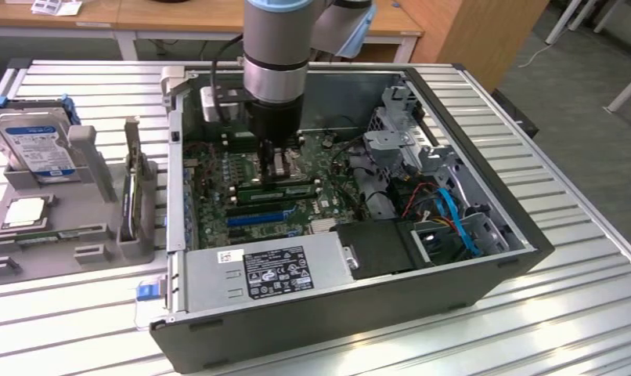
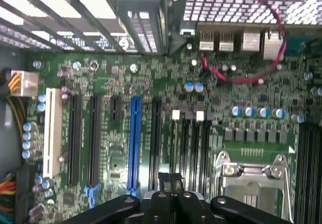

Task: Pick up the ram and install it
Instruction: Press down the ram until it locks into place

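While one shut gripper [image 2: 171, 179] hovers, one blue slot [image 2: 134, 142] shows.

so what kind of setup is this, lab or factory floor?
Looks like a lab or office robot cell: open grey desktop PC case on a slatted aluminium table, wooden desks behind, grey parts fixture alongside.
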Robot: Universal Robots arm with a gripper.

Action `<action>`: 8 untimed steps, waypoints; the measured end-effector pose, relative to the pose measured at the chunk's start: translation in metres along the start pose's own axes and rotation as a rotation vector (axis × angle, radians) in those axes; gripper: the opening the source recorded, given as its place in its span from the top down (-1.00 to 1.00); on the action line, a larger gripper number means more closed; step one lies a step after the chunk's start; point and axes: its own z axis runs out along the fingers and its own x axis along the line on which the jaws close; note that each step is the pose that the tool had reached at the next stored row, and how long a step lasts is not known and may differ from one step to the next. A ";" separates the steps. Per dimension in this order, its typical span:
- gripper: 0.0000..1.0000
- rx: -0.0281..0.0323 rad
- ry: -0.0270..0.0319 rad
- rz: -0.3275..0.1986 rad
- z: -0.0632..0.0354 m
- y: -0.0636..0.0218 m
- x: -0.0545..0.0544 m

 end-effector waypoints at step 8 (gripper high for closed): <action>0.79 0.0000 0.0011 0.000 0.0000 0.0208 0.000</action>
